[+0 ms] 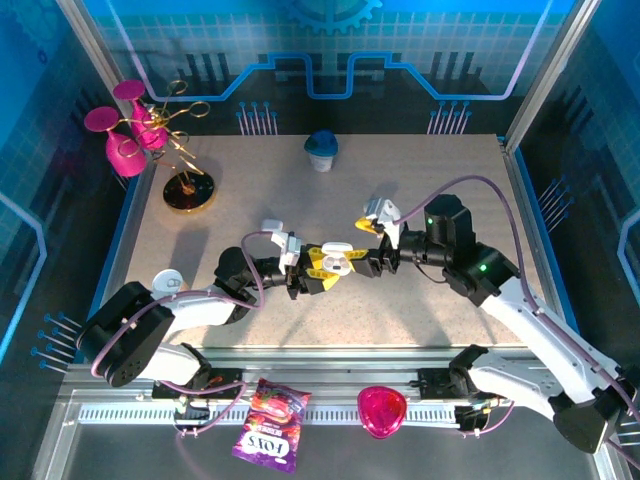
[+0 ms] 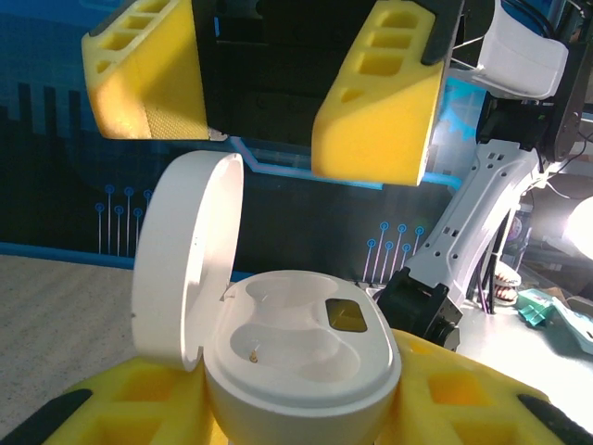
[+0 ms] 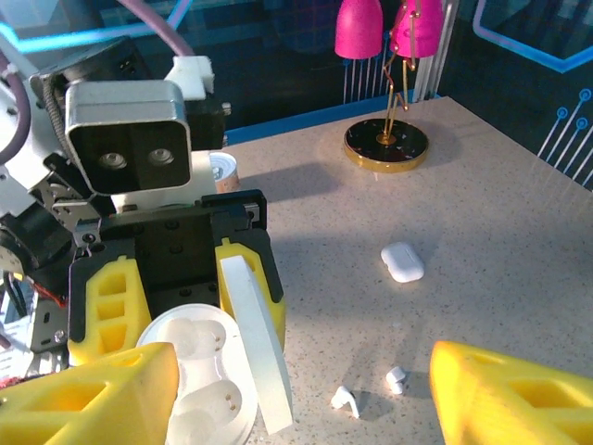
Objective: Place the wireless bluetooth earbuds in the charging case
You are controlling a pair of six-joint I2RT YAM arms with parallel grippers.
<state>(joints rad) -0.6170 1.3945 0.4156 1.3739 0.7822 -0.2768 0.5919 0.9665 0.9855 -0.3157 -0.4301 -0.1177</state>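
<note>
Counter (image 1: 450, 300): speckled beige-grey surface, matte finish. Back wall (image 1: 200, 40), 12 o'clock: blue printed panel bearing grid, gear and circuit-line graphics. Side walls at 9 o'clock (image 1: 40, 150) and 3 o'clock (image 1: 605, 150): dark blue panels with the same circuit motif. Aluminium frame post (image 1: 546, 80) rises at the far corner, 2 o'clock. Slotted metal rail (image 1: 335, 412) runs along 6 o'clock. Lighting: bright overhead, with strong glare (image 2: 579, 227) at 3 o'clock in the left wrist view.

1) charging case (image 2: 306, 324): base cut off by the lower picture edge; lower flanks hidden by the pads of the left pincer (image 2: 296, 394) gripping it.
2) right pincer (image 3: 306, 399): both fingers cut off at the lower edge, roots unseen.
3) earbuds (image 3: 345, 400), two, on the counter (image 3: 500, 232), seen between the right pincer's fingers: too small to tell which ear each fits.
</note>
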